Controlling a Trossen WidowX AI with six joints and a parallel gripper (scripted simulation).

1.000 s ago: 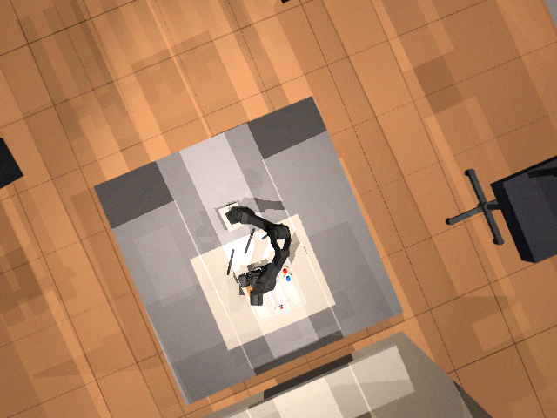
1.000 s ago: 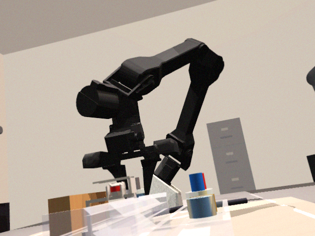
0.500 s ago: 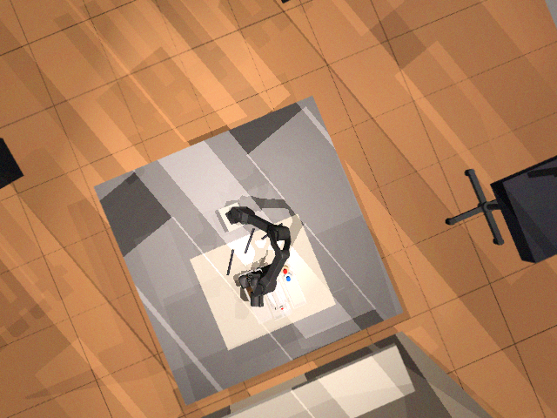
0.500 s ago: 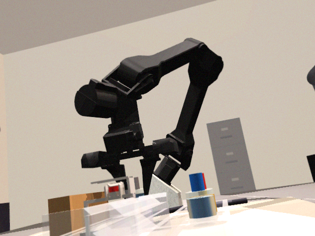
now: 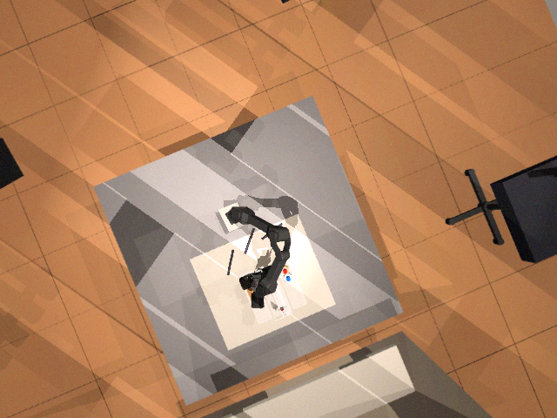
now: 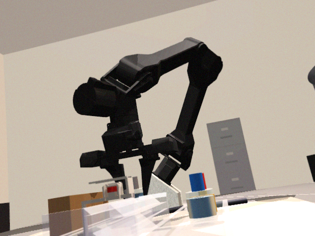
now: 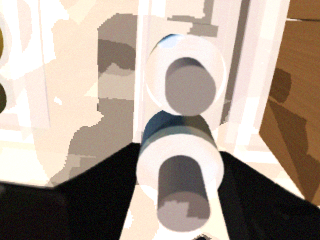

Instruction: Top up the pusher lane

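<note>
My gripper [image 7: 178, 155] [image 6: 134, 194] is shut on a jar [image 7: 145, 172] with a blue body, white lid and grey knob. The lane jar [image 7: 156, 75], with the same white lid and grey knob, stands between the pale lane walls [image 7: 141, 55], just beyond the held jar. The two bodies look touching or nearly so. The held jar is at the lane's front end; its base and the low front stop are hidden beneath it. The pusher plate is not clearly seen. A grey block with a red mark [image 6: 111, 189] shows beside the fingers.
A blue-knobbed jar [image 5: 288, 279] [image 6: 196, 182] and a red-knobbed jar [image 5: 285, 271] [image 6: 204, 180] stand to one side. A brown box [image 6: 58, 213] [image 7: 295, 100] stands on the lane's other side. Dark bars [image 5: 249, 240] [image 5: 230, 262] lie near the arm. A pale slanted panel [image 6: 165, 192] stands behind the fingers.
</note>
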